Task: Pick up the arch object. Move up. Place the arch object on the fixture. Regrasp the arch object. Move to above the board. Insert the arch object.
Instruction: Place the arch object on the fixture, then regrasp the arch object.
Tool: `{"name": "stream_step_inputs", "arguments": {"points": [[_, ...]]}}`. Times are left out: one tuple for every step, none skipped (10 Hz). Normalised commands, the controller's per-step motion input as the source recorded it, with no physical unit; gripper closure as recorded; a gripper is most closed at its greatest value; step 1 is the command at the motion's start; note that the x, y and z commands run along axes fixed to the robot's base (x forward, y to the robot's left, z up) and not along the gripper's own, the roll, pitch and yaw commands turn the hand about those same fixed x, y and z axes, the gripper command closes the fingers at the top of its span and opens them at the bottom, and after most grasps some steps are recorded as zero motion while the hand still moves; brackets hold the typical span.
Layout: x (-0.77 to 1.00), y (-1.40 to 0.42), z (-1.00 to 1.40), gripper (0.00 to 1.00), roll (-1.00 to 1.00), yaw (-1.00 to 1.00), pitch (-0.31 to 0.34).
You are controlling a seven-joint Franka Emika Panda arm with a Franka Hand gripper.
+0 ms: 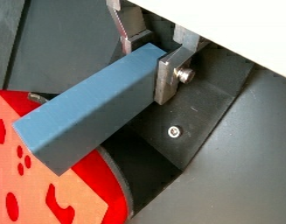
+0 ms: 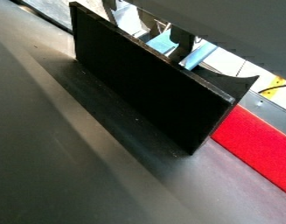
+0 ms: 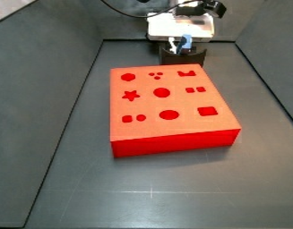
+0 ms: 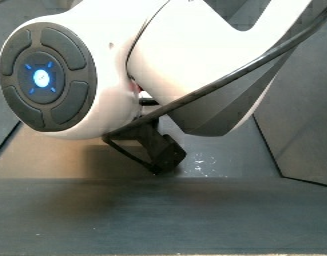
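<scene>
The gripper [image 1: 169, 74] is sitting at the far end of the scene, just past the far edge of the board [image 3: 173, 112], and in a wrist view its silver fingers [image 1: 169, 72] are clamping 1 end of the arch object [image 1: 93, 109], so it's narrow and holding the piece, not empty.

Going near to far: the board is taking up the middle of the floor with its recesses facing up, then right behind its far edge the fixture [image 2: 145, 83] is standing as a dark upright plate, and the gripper is hanging over it in a side view [image 3: 181, 40].

The thing that matters here: the arch object is sticking out sideways from the fingers, long axis roughly level and running away from the pads rather than hanging down between them. Its free end is reaching out over the red board edge in that wrist view. In the 2nd wrist angle, bits of blue-grey are peeking over the fixture's top edge [image 2: 169, 44], so I'd guess the piece is right at the fixture, but I can't tell if it's actually resting on it yet.
</scene>
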Motion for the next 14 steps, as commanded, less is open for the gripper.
{"name": "stream_step_inputs", "arguments": {"points": [[0.00, 0.00, 0.00, 0.00, 0.00, 0.00, 0.000], [0.00, 0.00, 1.00, 0.00, 0.02, 0.01, 0.045], [0.00, 0.00, 1.00, 0.00, 0.02, 0.01, 0.045], [-0.02, 0.00, 1.00, 0.00, 0.03, 0.01, 0.044], [-0.04, 0.00, 1.00, 0.00, 0.04, 0.00, 0.036], [-0.05, 0.00, 1.00, 0.00, 0.04, 0.00, 0.029], [-0.04, 0.01, 0.89, 0.00, 0.03, -0.01, 0.027], [-0.04, 0.01, 0.71, 0.00, 0.03, -0.01, 0.026], [-0.04, 0.01, 0.52, 0.00, 0.03, -0.01, 0.024], [-0.03, 0.01, 0.26, 0.00, 0.03, -0.01, 0.022], [-0.10, -0.92, 1.00, 0.00, 1.00, 0.02, 0.054], [-0.10, -0.95, 1.00, 0.00, 1.00, 0.02, 0.053], [-0.12, -0.96, 1.00, 0.00, 1.00, 0.02, 0.043], [-0.15, -1.00, 1.00, 0.00, 1.00, 0.02, 0.032]]}}
